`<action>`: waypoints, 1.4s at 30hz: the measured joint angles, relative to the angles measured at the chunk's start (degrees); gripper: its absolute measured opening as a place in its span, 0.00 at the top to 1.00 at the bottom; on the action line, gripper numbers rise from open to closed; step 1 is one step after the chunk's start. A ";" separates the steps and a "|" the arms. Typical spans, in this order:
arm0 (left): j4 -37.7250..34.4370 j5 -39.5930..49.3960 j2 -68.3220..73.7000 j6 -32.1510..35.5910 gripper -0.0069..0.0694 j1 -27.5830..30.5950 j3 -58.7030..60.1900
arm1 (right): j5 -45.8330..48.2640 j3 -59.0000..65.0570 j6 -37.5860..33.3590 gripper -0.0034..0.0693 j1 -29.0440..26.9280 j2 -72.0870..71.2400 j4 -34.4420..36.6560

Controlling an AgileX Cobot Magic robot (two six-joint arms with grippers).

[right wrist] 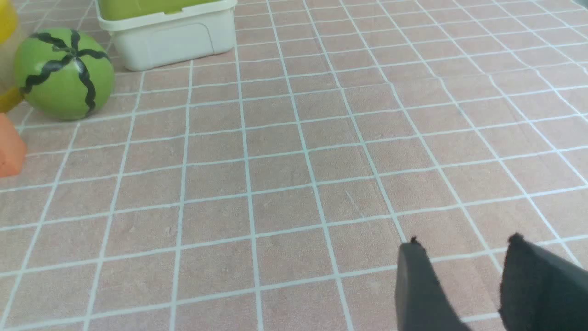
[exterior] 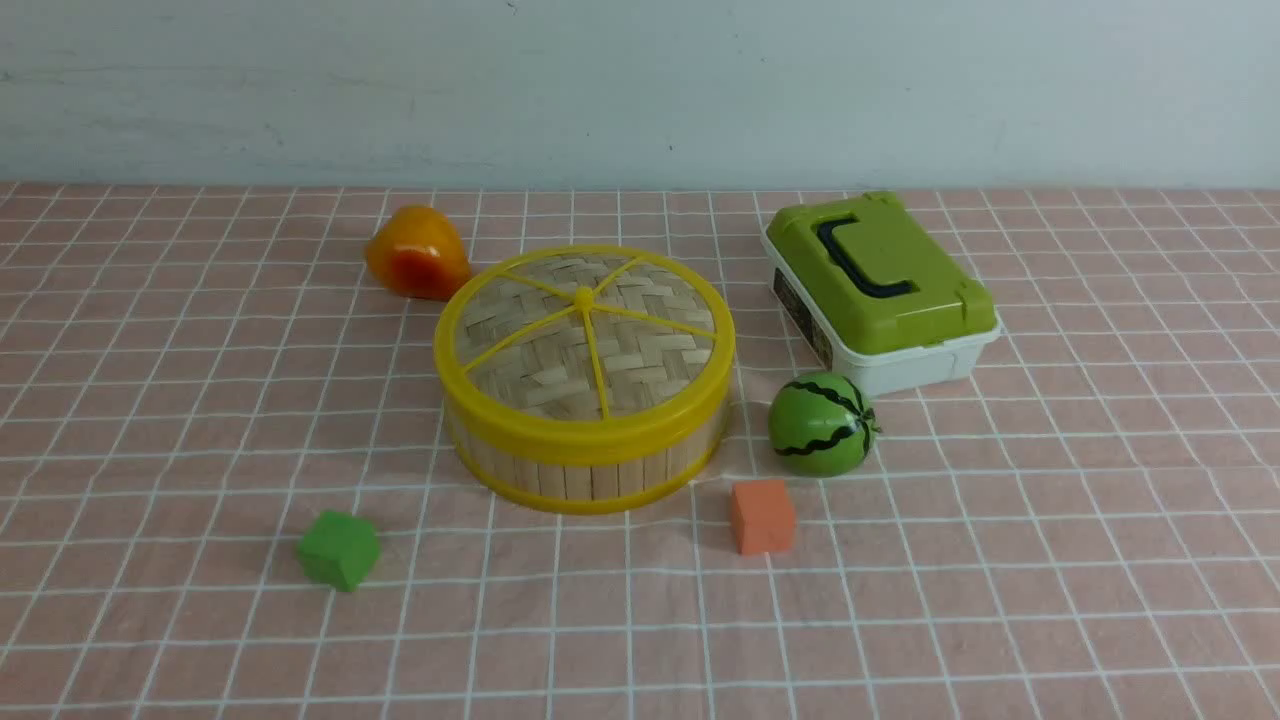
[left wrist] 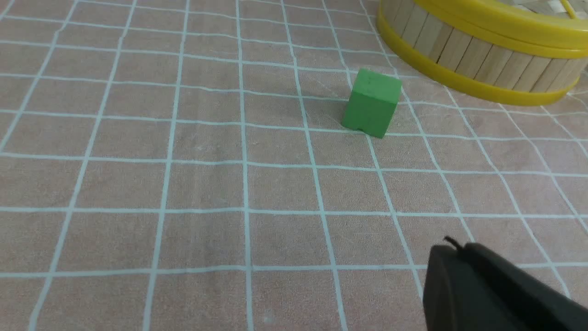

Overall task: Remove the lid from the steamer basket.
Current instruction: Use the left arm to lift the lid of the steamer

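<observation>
From where I stand, the left gripper (left wrist: 457, 246) has its fingers pressed together, with nothing between them, pointing out over the checked cloth (exterior: 1100, 560). The right gripper (right wrist: 465, 241) points out over the cloth too, its two fingers spread and a strip of cloth showing between them. How the arms behind them are bent, I can't tell.

There's one lid (exterior: 640, 350), lying flat on the one steamer basket (exterior: 590, 480), its single yellow knob (exterior: 584, 298) pointing up. The pair sits just left of the middle of the front view, toward 11 o'clock from the centre of the cloth.

Taking the basket as the clock's centre, with 12 at the wall (exterior: 640, 90), I count one orange-and-red fruit (exterior: 418, 252) at 10, close by the rim, and one white box (exterior: 920, 368) at 2, with its green lid (exterior: 925, 270) shut and one dark handle (exterior: 850, 265) on top. One striped watermelon (exterior: 820, 425) sits between 3 and 4, near the box. Of blocks I make it two: one orange block (exterior: 763, 517) at 4 and one green block (exterior: 340, 550) at 8, tipped at an angle in the front view.
</observation>
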 joint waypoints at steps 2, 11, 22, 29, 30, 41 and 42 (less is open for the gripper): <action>0.00 0.00 0.00 0.00 0.90 0.00 0.00 | 0.00 0.00 0.00 0.62 0.00 0.00 0.00; 0.00 0.00 0.00 0.00 0.88 0.00 0.00 | 0.00 0.00 0.00 0.62 0.00 0.00 0.00; 0.00 0.00 0.00 0.00 0.87 0.00 0.00 | 0.00 0.00 0.00 0.62 0.00 0.00 0.00; 1.10 0.00 0.00 0.00 0.86 0.00 0.00 | 0.00 0.00 0.00 0.62 0.00 0.00 0.00; 1.15 0.00 0.00 0.00 0.86 0.00 0.00 | 0.00 0.00 0.00 0.62 0.00 0.00 0.00; 1.30 0.00 0.00 0.00 0.84 0.00 0.00 | 0.00 0.00 0.00 0.62 0.00 0.00 0.00; 1.30 -0.20 0.00 0.00 0.84 0.00 0.00 | 0.00 0.00 0.00 0.62 0.00 0.00 0.00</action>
